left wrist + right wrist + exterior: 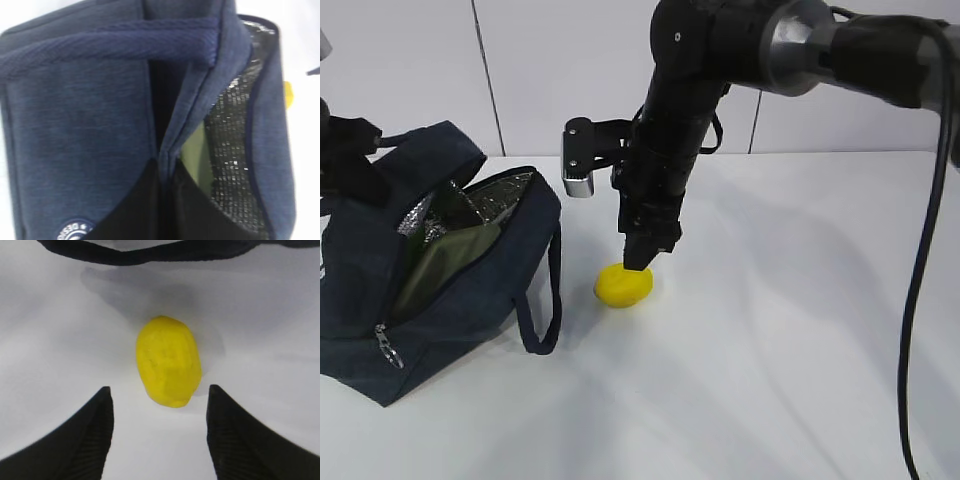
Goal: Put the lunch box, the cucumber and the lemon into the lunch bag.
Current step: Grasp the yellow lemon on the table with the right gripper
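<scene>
From my exterior camera I see the right arm reaching down over the white table (790, 330), its gripper (638, 262) just above the lemon (624, 286), which lies on the bare surface just beside the bag (440, 270) and its drooping handle loop (542, 300). My right wrist camera looks straight down on the lemon (168, 361): it sits ahead of the gripper (159, 432), whose two dark fingers (87, 432) stand wide apart, one on each side of the fruit's near end, neither touching it. A dark strip across the top of that view looks like the bag's handle. The bag rests on the left of the table with its zipper open and the mouth gaping toward the lemon; silver foil lining (490, 195) shows inside, and a pale green surface (445, 265) leans within, which I take for the box lid. I cannot make out the cucumber with any certainty. The zipper pull (386, 348) hangs at the near corner. On my left wrist camera the bag (80, 115) fills nearly the whole picture, with foil (232, 145) and a sliver of pale green (192, 155) in the opening, and a speck of yellow at the right edge. The dark shapes at the bottom are likely the left gripper (160, 210), pressed close on a fold of fabric, though I cannot tell whether it is clamped.
</scene>
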